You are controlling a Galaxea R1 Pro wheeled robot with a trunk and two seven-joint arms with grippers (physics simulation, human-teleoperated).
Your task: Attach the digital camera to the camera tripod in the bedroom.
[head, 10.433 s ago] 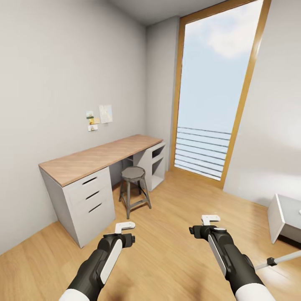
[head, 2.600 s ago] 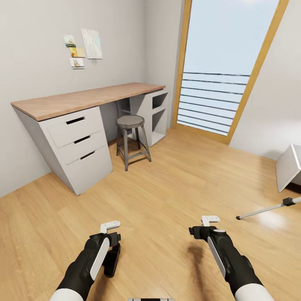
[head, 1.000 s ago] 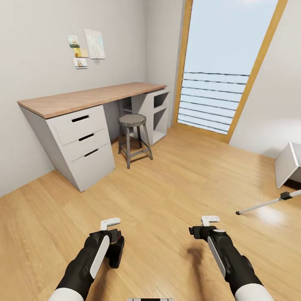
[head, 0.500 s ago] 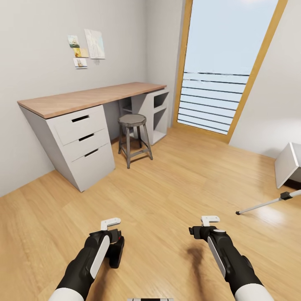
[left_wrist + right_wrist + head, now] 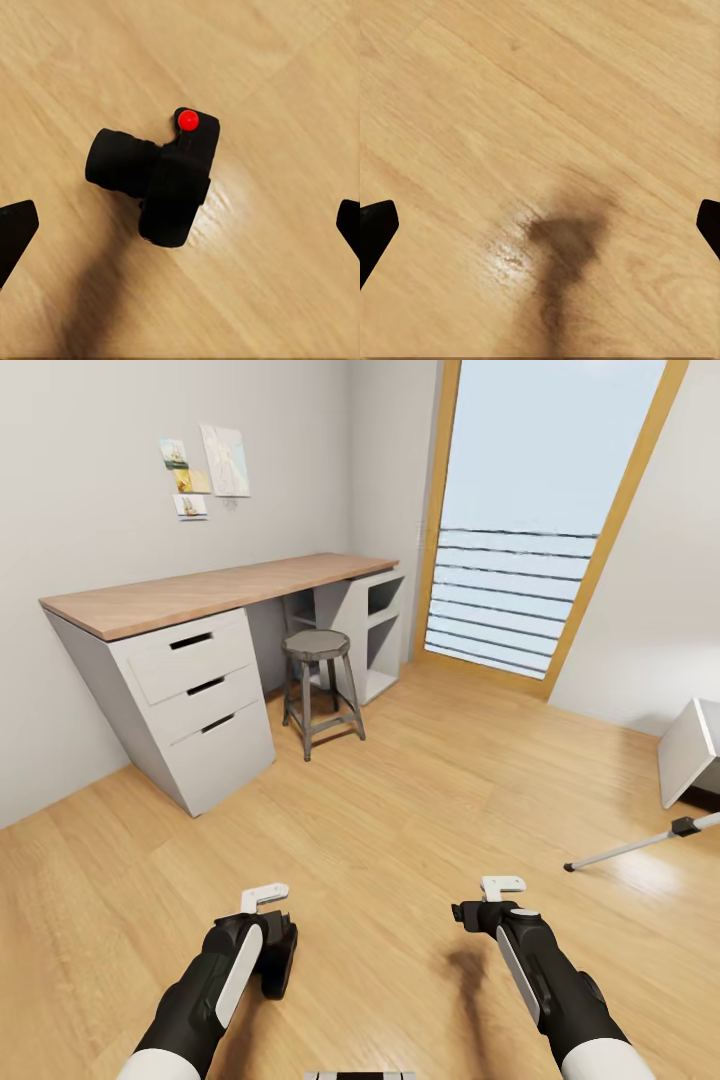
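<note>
The small black boxy digital camera with its red top button (image 5: 165,180) lies on the light wood plank floor (image 5: 420,780) directly beneath the left hand (image 5: 180,225), and that is the relation the pickup turns on: in the left wrist view it sits between the two dark fingertips (image 5: 15,229), a little off centre, with open floor on either side of it. Its stubby lens barrel points off toward one fingertip, so the lens-to-back axis runs roughly along the line between the fingers, while the body's long side lies across that line, tilted a little. In the head view the camera (image 5: 278,958) shows as a dark block just beside and partly under the left hand (image 5: 262,900), so the left arm is plainly the nearer one. The left hand's fingers stand wide apart and touch nothing. The right hand (image 5: 540,225) is likewise spread wide over bare floor, with only its own shadow below it; in the head view it (image 5: 500,890) is well apart from the camera. One thin silver-white leg of the camera tripod (image 5: 625,850), tipped with a black foot, reaches in low at the right, near a white box-like piece of furniture (image 5: 690,750). Judging from this, a straight descent of the left hand, perhaps with a slight wrist turn to square the fingers, would set up the grasp.
</note>
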